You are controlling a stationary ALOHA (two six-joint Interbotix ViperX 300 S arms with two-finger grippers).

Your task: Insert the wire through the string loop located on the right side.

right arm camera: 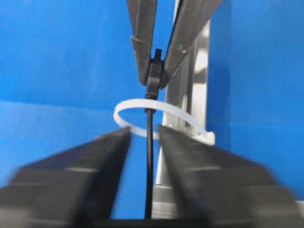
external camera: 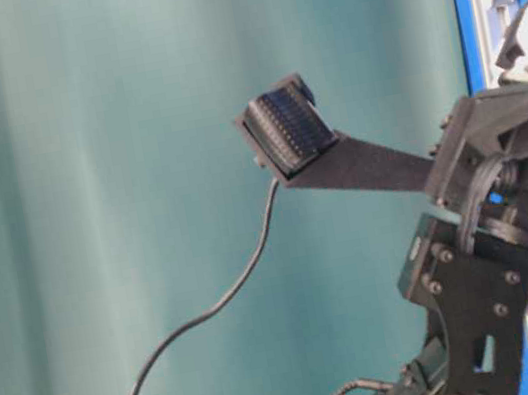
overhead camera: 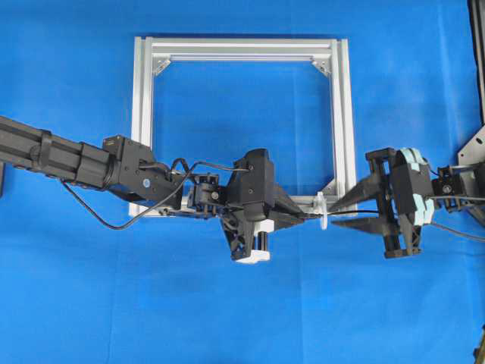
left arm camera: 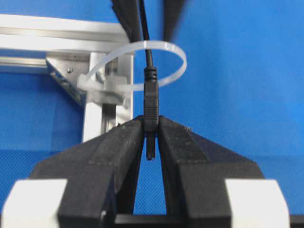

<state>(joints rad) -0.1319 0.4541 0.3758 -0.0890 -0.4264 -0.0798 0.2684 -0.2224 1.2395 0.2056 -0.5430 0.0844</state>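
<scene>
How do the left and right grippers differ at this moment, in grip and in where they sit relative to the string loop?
The left gripper is shut on the wire's plug; the right gripper stands open, the wire running free between its fingers. The left gripper sits on the frame side of the string loop, the right gripper on the outer side. Both point at the loop, tips facing each other.

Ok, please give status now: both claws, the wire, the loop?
Left claw shut on the wire plug. Right claw open, wire between its fingers. Wire passes through the string loop. Nothing in the way.
</scene>
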